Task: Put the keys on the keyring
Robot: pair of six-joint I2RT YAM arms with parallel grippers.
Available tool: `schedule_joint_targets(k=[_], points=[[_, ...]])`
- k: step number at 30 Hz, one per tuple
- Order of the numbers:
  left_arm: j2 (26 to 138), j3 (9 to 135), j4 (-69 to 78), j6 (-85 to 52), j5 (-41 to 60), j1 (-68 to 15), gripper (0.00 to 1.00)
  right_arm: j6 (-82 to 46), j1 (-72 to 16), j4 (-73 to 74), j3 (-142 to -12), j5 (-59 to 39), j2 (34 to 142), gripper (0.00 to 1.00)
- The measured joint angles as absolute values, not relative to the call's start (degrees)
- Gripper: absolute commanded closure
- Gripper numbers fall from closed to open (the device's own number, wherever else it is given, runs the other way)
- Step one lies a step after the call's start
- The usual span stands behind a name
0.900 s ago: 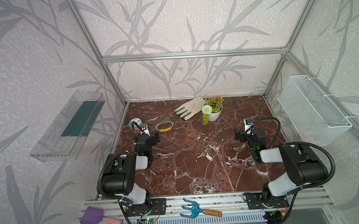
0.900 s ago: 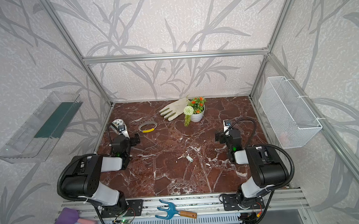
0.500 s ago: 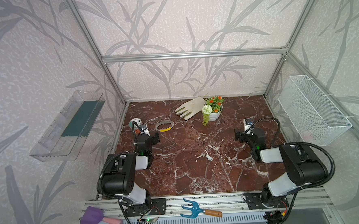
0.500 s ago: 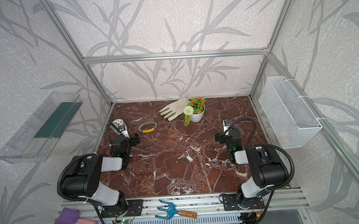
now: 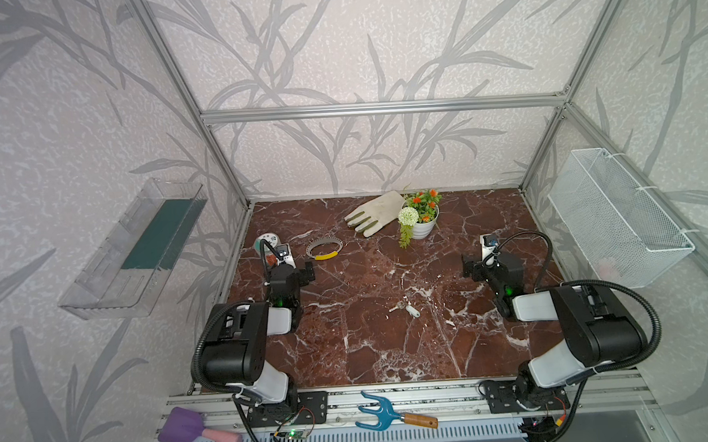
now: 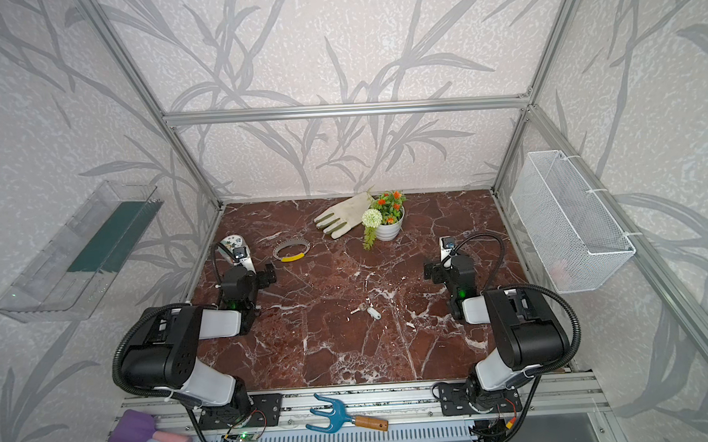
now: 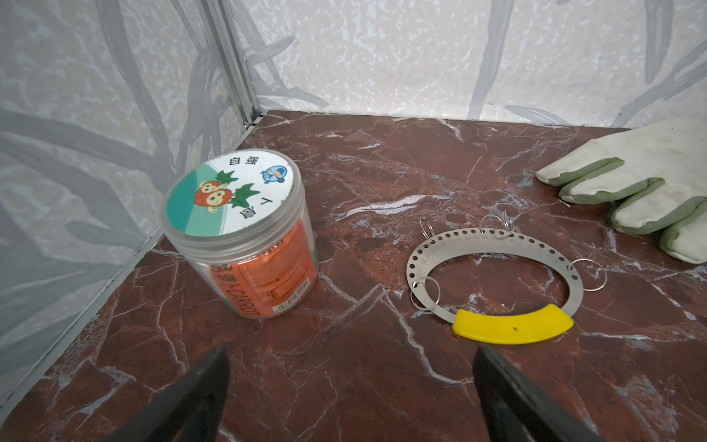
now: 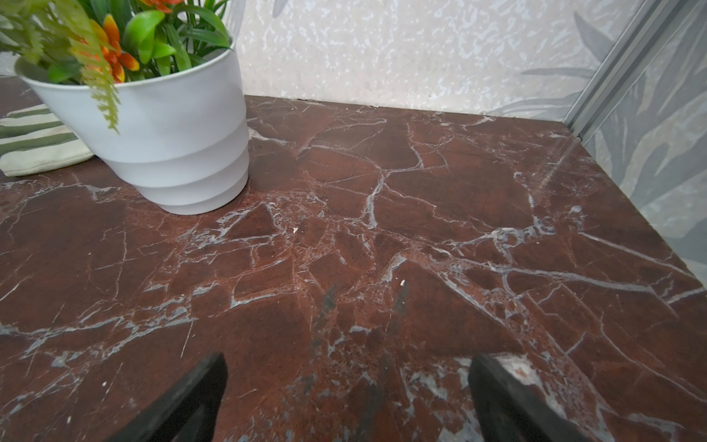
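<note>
Currently the left gripper [image 7: 352, 358] and the right gripper [image 8: 346, 363] both hang empty, jaws spread wide. Left of the white flower pot [image 5: 425, 228], past the glove [image 5: 375, 216], the keyring [image 5: 324, 248] lies flat on the marble (yellow sleeve toward the arms). Well in front of the pot, between the two arms, the keys [image 5: 404, 308] lie apart from both grippers

Red marble tabletop [image 5: 350, 347] bears keyring [image 5: 324, 256], keys [image 5: 404, 308], glove [image 5: 375, 219], flowerpot [image 5: 424, 228], and jar [image 7: 229, 195].
</note>
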State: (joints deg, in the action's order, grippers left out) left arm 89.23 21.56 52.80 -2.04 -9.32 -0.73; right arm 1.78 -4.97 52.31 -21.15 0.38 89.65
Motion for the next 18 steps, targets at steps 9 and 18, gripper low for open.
schedule_joint_targets(k=[9,18], points=[[89.2,21.6,52.8,-2.0,-9.3,-0.7,0.01,1.8,-5.0,52.3,-21.1,0.4,89.6,0.01],[89.2,21.6,52.4,-2.4,-9.1,0.0,0.01,1.8,-5.0,52.3,-21.1,0.4,89.6,0.01]])
